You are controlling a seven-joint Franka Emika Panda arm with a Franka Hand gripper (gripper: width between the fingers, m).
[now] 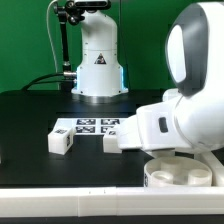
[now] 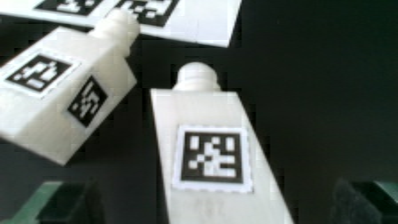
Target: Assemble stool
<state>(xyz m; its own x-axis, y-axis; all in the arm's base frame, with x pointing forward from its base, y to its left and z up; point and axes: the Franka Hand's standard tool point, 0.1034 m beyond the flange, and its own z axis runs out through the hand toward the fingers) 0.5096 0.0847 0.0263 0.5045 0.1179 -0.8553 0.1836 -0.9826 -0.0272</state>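
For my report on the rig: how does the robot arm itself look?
The arm is glossy white with rounded shells and a dark grey joint face. The base of a second arm in the background carries a triangular warning label and shows a blue light. The pincer fingertips look dark and blurred.

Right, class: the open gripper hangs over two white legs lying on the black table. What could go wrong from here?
1. The gripper is lined up over the middle leg, but the tilted leg lies close beside it. A finger coming down might knock that one.
2. In the exterior view the arm hides the grasp, so a slip could go unnoticed there.
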